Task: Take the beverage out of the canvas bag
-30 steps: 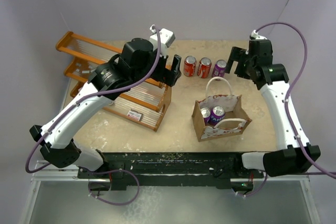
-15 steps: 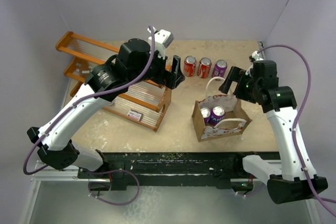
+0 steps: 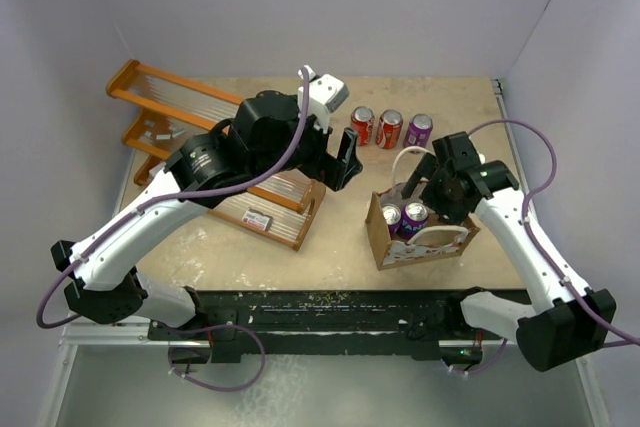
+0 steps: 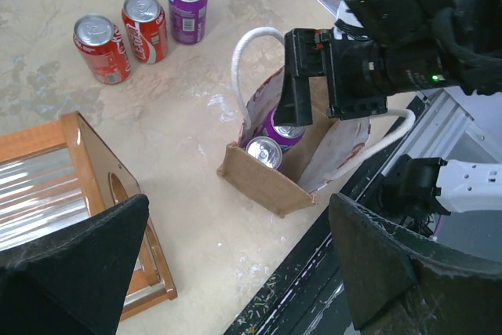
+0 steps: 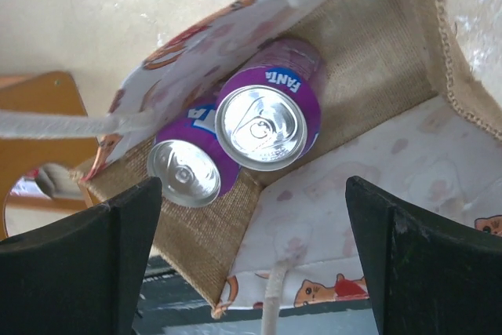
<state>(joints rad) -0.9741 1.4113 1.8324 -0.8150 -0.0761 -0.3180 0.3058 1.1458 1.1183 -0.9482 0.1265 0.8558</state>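
Right pincer, agape, has dropped over tan canvas bag, perhaps brushing its handle.

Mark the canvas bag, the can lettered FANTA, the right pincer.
canvas bag (image 3: 420, 250): top view, near printed panel.
FANTA can (image 5: 261, 127): right wrist view, lid centre.
right pincer (image 5: 251, 186): right wrist view, between fingertips.

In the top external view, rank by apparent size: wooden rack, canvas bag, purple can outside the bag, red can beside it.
1. wooden rack
2. canvas bag
3. purple can and red can: they look alike, so not ranked.
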